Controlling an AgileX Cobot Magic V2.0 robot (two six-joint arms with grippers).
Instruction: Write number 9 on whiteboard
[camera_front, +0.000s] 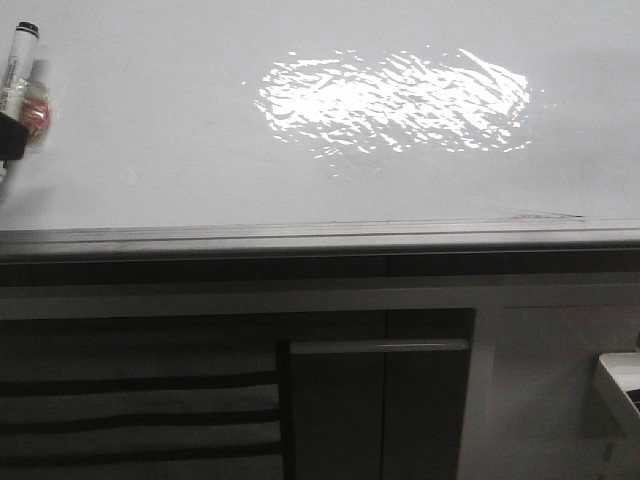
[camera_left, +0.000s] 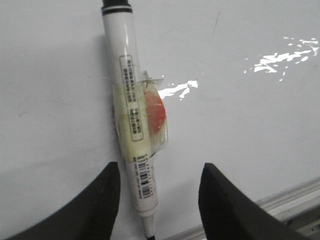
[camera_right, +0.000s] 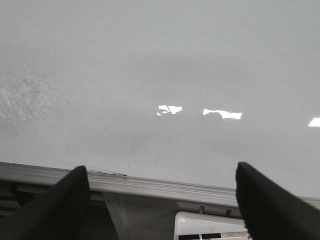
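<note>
Whiteboard (camera_front: 200, 150): large, glossy, white, lying flat across the front view; a bright rippled glare patch (camera_front: 392, 100) sits on its surface, right of centre. No drawn figure 9 can be made out anywhere on the board in any view; only faint thin scratch-like marks show, one in the left wrist view and a few in the right wrist view. Grey metal edge rail (camera_front: 320, 238): runs along the whiteboard's near edge, full width. Dark cabinet (camera_front: 200, 400): below the rail, with horizontal slats toward its left side and a pale horizontal handle bar (camera_front: 380, 346) nearer its middle. Marker pen (camera_left: 132, 120): white barrel, black band at one end, printed label and barcode, a wad of clear tape with an orange-red piece (camera_left: 155, 112) bound round its middle; it lies over the whiteboard's far-left part, well apart from the glare patch. Left gripper (camera_left: 159, 200): dark fingers spread wide over the whiteboard near the rail; the marker's lower end lies between them, close to one finger, with a clear gap to the other; whether they grip it cannot be told. Right gripper (camera_right: 162, 200): fingers spread wide, nothing between them, hanging over the rail at the whiteboard's edge.
</note>
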